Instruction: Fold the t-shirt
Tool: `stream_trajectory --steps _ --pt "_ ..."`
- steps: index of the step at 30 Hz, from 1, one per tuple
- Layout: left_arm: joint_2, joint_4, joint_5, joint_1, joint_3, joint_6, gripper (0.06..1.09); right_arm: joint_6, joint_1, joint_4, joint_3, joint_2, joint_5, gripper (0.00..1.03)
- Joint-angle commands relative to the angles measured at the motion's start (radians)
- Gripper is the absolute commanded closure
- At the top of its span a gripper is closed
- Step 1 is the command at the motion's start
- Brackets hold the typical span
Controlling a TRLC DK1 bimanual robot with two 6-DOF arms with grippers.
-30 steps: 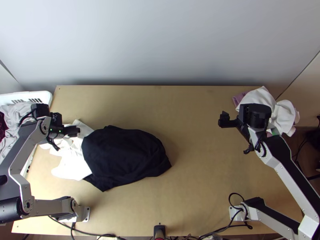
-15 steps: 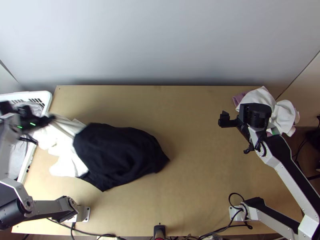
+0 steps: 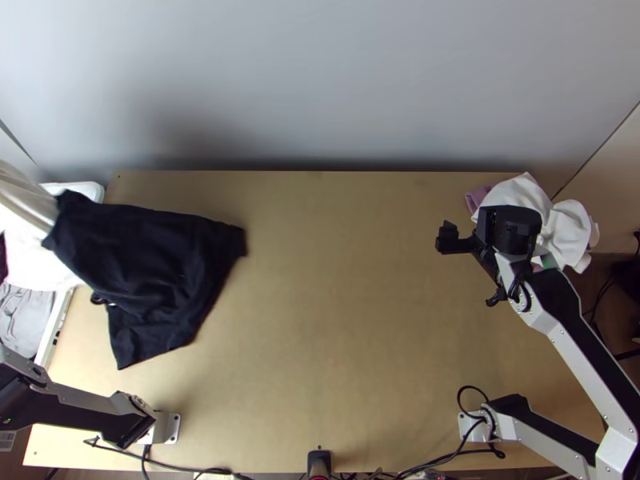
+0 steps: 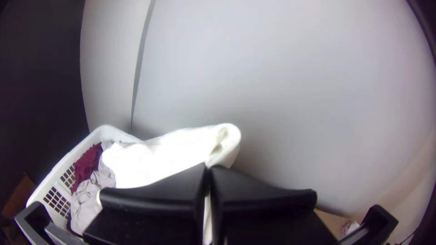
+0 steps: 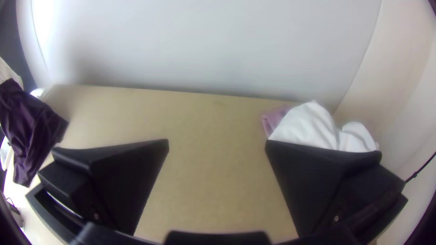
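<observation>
In the top view, the right gripper [image 3: 509, 232] stands over the table's right part; its fingers are wide apart with nothing between them in the right wrist view [image 5: 217, 143]. The left gripper [image 4: 208, 169] is shut on white cloth [image 4: 177, 147], which is stretched and partly creased over the basket. A bunched black cloth [image 3: 152, 264] covers the table's left part in the top view; its upper left end meets blurred white cloth [image 3: 24, 200] at the basket. Whether black and white are one garment, I cannot tell. The right wrist view has the dark cloth [image 5: 29, 122] too.
At the far left stands a white basket [image 3: 54, 328] holding grey cloth [image 3: 22, 312] and dark red cloth [image 4: 86, 165]. A white cloth pile [image 3: 520, 200] with a pink piece [image 3: 480, 196] lies at the table's back right corner. Bare tabletop [image 3: 360, 280] spans the middle.
The left arm has swung left out of the table area, drawing the white cloth up over the basket. The black cloth has slid left and up the picture with it. The right arm has kept still.
</observation>
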State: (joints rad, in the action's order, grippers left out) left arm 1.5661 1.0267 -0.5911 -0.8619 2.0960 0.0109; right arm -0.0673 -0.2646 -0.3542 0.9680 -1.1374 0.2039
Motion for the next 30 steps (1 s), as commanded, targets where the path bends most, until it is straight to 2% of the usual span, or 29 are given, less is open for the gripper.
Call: stream_trajectory --steps 1,9,15,21,30 --pt "-0.048 0.024 -0.058 -0.039 0.177 0.034 1.05 -0.006 -0.001 0.006 0.001 -0.002 0.000 0.04" --pt "-0.081 -0.203 -0.069 -0.121 0.177 0.149 1.05 -0.009 0.001 0.006 -0.005 0.001 0.000 0.04" --pt "0.005 -0.244 -0.070 -0.250 0.171 0.130 1.05 -0.011 -0.002 0.024 -0.017 -0.009 0.000 0.04" --pt "0.140 -0.405 -0.062 -0.361 0.171 0.136 1.05 -0.009 -0.004 0.029 0.003 -0.038 0.000 0.04" --pt "0.382 -0.547 0.145 -0.385 0.171 0.175 1.05 -0.006 -0.007 0.027 0.029 -0.068 0.000 0.04"
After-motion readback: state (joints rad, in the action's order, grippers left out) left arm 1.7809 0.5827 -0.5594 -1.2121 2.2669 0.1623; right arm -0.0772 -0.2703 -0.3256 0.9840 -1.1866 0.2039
